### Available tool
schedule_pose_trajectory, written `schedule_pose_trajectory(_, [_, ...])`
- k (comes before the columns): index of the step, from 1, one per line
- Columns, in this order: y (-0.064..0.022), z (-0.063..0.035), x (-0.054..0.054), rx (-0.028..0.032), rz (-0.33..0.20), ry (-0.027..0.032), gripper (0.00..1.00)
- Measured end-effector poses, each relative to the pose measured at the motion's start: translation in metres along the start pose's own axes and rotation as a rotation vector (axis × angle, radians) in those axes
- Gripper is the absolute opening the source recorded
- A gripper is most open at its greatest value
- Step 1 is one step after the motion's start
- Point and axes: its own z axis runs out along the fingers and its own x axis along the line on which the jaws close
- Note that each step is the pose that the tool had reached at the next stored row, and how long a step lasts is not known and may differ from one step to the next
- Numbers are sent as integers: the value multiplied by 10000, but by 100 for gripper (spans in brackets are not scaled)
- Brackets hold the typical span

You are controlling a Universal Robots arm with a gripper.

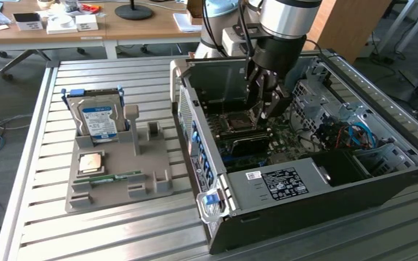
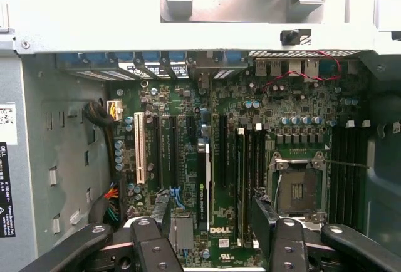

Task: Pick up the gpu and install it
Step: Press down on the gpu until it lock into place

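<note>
— Where do we see the gpu (image 2: 204, 184) now?

— Inside the open computer case (image 1: 383, 187). In the wrist view we see it from its edge: a thin card that stands upright in a slot of the motherboard (image 2: 188, 109), a few slots away from the processor socket (image 2: 297, 190). In the exterior view we take the dark flat shape on the board at the middle of the case for the same card (image 1: 249, 144), but we are not sure of it.

— And the gripper (image 2: 212, 212)?

— It hangs inside the case, just above the card. Its fingers (image 2: 160, 212) are spread wide, one on each side of the card's edge, and we see nothing between them — they grasp nothing. In the exterior view the gripper (image 1: 265, 111) reaches down over the socket region of the case.

— Does it touch the card?

— We cannot tell; a gap shows on both sides.

— What lies outside the case?

— A grey tray (image 1: 143, 163) lies just beside the case, on the exterior view's left. On it stands a hard drive (image 1: 98, 122) with a blue-white label, and a narrow green memory stick (image 1: 111, 178) lies nearer to us. Both case and tray rest on the slatted metal table (image 1: 85, 228).
</note>
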Motion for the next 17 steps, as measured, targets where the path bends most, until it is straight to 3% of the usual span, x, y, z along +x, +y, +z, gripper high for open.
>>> schedule_pose_trajectory(5, [0,0,0,0,0,0,62])
schedule_pose_trajectory(7, [0,0,0,0,0,0,49])
schedule_pose_trajectory(11, [0,0,0,0,1,0,38])
schedule_pose_trajectory(13, [0,0,0,0,0,0,26])
schedule_pose_trajectory(15, [0,0,0,0,0,0,26])
schedule_pose_trajectory(17, [0,0,0,0,0,0,15])
